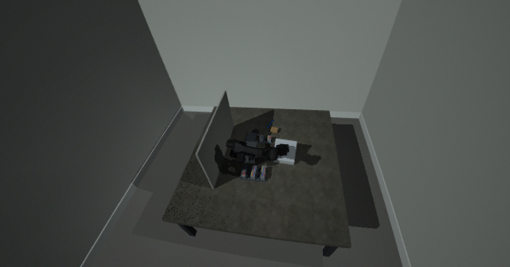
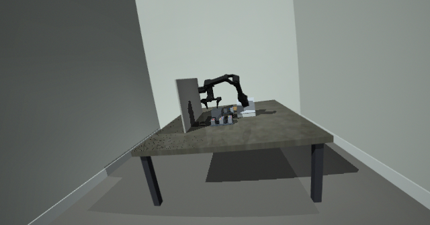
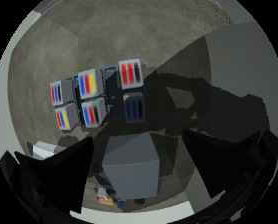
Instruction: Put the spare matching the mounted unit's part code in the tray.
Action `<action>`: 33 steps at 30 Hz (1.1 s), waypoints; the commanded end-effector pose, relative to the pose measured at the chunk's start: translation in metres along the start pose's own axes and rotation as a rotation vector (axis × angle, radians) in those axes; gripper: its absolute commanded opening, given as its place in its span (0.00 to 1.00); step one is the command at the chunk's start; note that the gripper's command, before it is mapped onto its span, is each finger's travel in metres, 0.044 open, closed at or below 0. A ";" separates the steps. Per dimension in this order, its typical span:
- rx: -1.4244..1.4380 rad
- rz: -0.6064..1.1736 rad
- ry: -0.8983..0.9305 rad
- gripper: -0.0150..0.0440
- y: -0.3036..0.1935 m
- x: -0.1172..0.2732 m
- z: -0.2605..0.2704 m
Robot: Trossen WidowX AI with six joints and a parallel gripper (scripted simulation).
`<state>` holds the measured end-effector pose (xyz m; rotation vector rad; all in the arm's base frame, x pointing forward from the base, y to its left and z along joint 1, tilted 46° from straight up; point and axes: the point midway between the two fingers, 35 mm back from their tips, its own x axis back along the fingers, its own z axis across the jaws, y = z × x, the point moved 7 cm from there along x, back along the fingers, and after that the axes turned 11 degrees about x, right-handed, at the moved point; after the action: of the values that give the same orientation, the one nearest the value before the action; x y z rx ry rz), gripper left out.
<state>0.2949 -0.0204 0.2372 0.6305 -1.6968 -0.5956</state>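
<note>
Spares (image 3: 93, 99) w/ colour stripes lie under wide, empty gripper (image 2: 210, 101).

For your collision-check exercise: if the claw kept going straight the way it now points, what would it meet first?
Probably the grey mounted unit, which sits between the open claw's fingers in the wrist view; the striped spares lie further off. Depth is unclear.

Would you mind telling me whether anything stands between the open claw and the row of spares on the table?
Nothing visible blocks a straight descent. The claw hangs open and empty above the table; the grey mounted unit stands beside the spares, not over them, and the upright panel stands off to one side.
</note>
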 end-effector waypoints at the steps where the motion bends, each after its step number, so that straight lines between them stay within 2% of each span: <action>1: 0.025 -0.005 0.003 0.96 0.002 -0.005 0.002; 5: 0.025 -0.006 0.002 0.78 0.004 -0.033 -0.002; 6: 0.025 -0.007 0.002 0.76 0.005 -0.040 -0.002; 18: 0.025 -0.007 0.002 0.76 0.005 -0.044 -0.002; 33: 0.026 -0.005 0.003 0.76 0.004 -0.067 -0.004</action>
<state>0.3104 0.0241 0.1996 0.6585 -1.7111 -0.5758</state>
